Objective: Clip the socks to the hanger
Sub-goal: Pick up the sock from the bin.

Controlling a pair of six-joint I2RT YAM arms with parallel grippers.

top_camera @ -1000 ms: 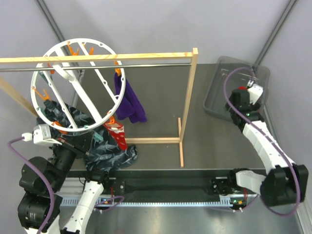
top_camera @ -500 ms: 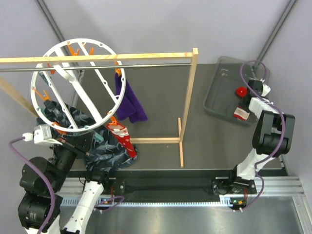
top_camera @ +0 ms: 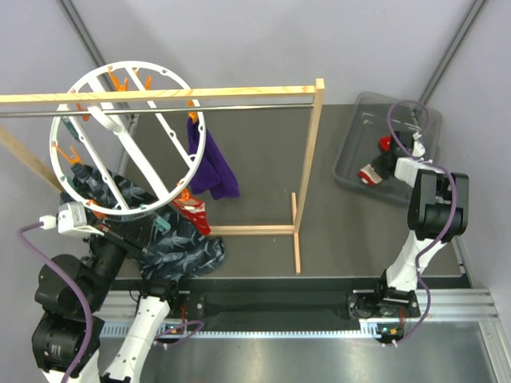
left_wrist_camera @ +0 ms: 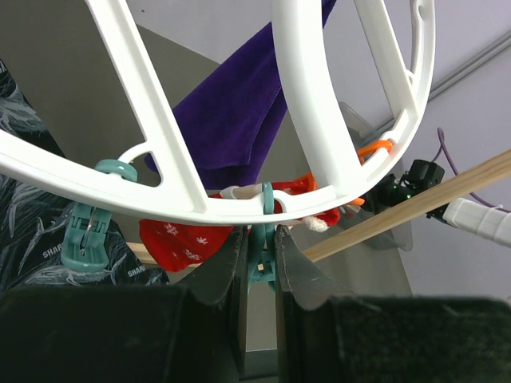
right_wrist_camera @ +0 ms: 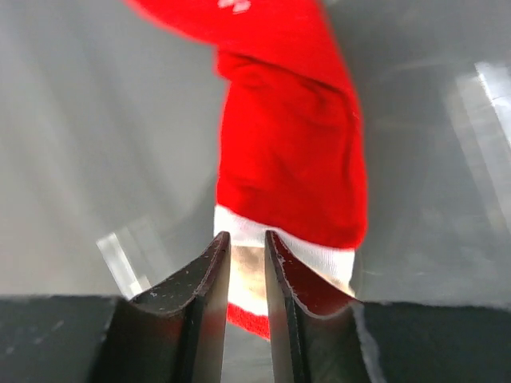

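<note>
We find the right tool (right_wrist_camera: 246, 257) nearly shut over the white cuff of a red sock (right_wrist_camera: 295, 159) in the far-right bin (top_camera: 346, 148). The left tool (left_wrist_camera: 259, 271) clamps a teal clip (left_wrist_camera: 257, 246) on the hanger (left_wrist_camera: 311, 96). We judge the sock light and limp, so the cuff gives the best hold.

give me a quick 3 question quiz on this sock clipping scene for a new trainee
1. True or false: the purple sock hangs from the hanger.
2. Pick one. The right hand is shut on: A, the red sock in the grey bin; B, an orange peg; C, nothing.
3. Fill the gap: the clip pinched by the left hand is ___ in colour.

Key: 1 true. 2 C, it holds nothing yet. 3 teal.
</note>
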